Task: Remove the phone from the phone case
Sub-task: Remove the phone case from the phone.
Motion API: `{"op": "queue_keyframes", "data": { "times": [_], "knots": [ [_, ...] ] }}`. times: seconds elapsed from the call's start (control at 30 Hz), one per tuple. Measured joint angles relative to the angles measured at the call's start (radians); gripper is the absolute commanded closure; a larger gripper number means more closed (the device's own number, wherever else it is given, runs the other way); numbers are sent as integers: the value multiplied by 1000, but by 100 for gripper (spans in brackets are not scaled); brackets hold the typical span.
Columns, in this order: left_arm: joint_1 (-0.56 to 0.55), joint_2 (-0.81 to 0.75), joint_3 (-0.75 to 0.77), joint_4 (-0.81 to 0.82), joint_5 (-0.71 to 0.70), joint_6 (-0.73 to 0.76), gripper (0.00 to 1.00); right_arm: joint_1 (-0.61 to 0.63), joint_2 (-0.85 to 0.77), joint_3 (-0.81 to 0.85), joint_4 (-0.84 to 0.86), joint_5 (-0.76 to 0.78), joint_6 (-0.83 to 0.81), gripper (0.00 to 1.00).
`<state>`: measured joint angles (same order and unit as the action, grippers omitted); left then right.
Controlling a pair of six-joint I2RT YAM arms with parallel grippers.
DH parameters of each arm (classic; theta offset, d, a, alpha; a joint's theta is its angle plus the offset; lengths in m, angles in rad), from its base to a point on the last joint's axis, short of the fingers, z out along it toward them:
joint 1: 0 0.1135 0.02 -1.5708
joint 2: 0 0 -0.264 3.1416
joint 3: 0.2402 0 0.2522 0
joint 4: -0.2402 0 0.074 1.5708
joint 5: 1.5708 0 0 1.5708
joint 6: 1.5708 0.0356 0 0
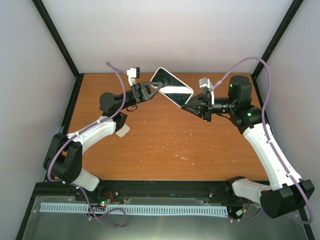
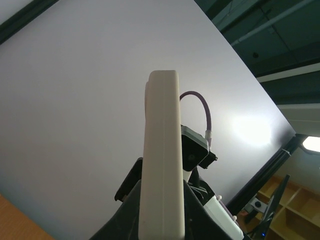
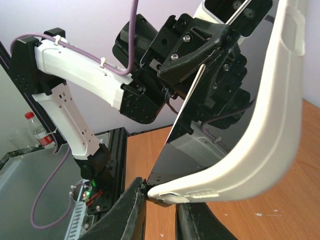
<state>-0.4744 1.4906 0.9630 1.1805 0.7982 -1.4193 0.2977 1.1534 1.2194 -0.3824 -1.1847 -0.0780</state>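
Above table [image 1: 165, 145], mid-air: L gripper [image 1: 158, 86] clamped on case [image 3: 265, 115] at opp. end, phone [image 3: 200, 145] fully inside. R gripper [image 3: 160, 200] pinching case corner, lip snug around phone. Peel step underway, I reckon. Next: I pull R outward, L firm.

Left arm [image 1: 95, 131] and right arm [image 1: 270, 150]: white shells, black joints and jaws, purple cable [image 3: 134, 20] clipped along each, white wrist cam [image 1: 132, 73], green LED [image 1: 248, 114] lit.
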Motion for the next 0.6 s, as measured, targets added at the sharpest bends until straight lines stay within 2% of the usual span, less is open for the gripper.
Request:
{"op": "queue_keyframes", "data": {
  "times": [0.6],
  "knots": [
    [-23,184,100,224,58,-295,100,-5,-5,119,-241,28,-241,97]
  ]
}}
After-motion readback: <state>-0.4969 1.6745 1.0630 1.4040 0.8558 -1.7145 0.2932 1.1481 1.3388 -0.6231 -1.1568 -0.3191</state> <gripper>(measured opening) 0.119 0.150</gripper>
